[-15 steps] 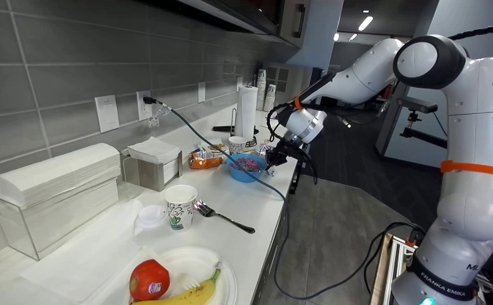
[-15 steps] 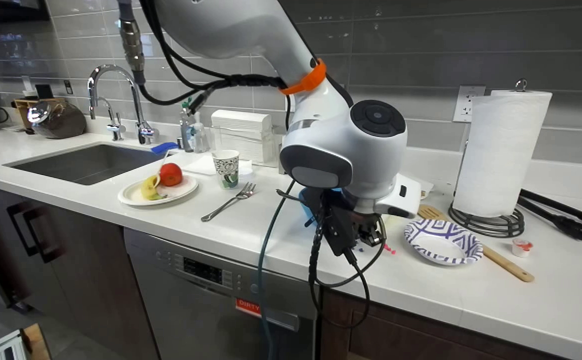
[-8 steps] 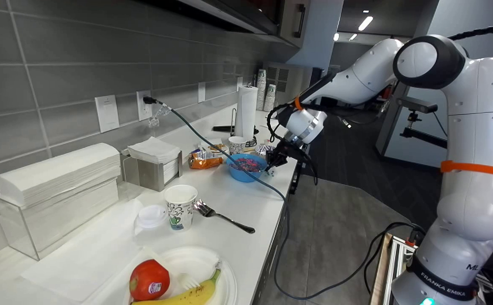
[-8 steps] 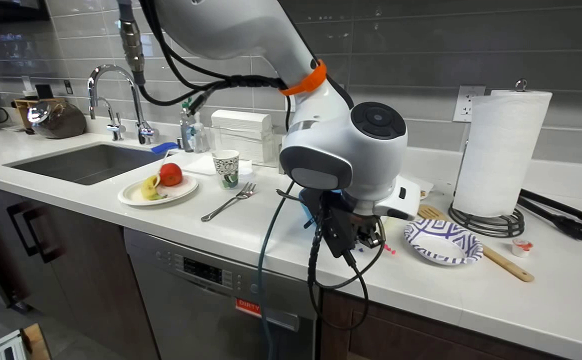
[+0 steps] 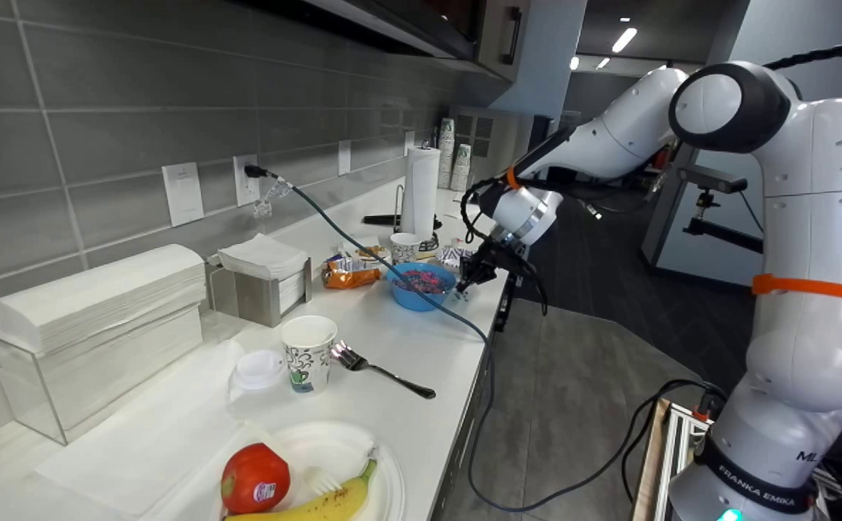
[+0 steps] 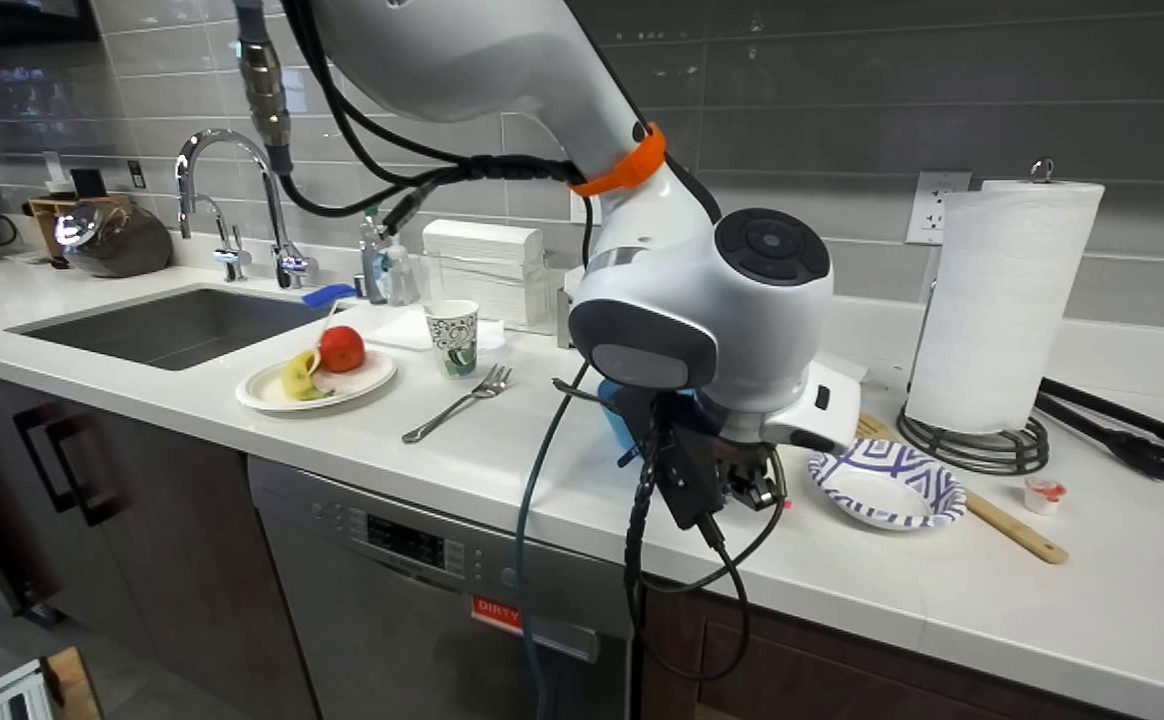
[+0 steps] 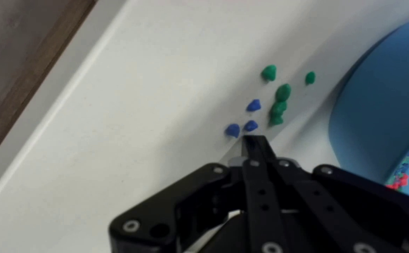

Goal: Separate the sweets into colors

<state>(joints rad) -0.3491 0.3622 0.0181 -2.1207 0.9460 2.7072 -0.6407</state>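
Note:
Small sweets lie loose on the white counter in the wrist view. Several are green [image 7: 283, 92], and left of them, nearer the counter edge, lie three blue sweets [image 7: 253, 105]. My gripper [image 7: 255, 137] is shut, its tips just short of the two lower blue sweets, with nothing visible between them. Beside it stands the blue bowl [image 7: 376, 105], holding mixed red, green and blue sweets [image 5: 424, 281]. In an exterior view the gripper [image 5: 462, 288] points down beside the bowl's wall. A speck of pink sweets [image 6: 787, 504] shows past the arm, which hides the fingertips there.
A patterned paper bowl [image 6: 887, 485], a wooden utensil [image 6: 1017, 530] and a paper towel roll [image 6: 1007, 310] stand near the arm. A cable [image 5: 385, 271] crosses before the blue bowl. A fork [image 6: 457, 405] and an orange wrapper [image 5: 352, 275] lie around. The counter edge [image 7: 55, 107] is close.
The arm and gripper have shifted slightly, away from the blue bowl in an exterior view. More of the pink sweets are now covered by the arm. The gripper stays shut.

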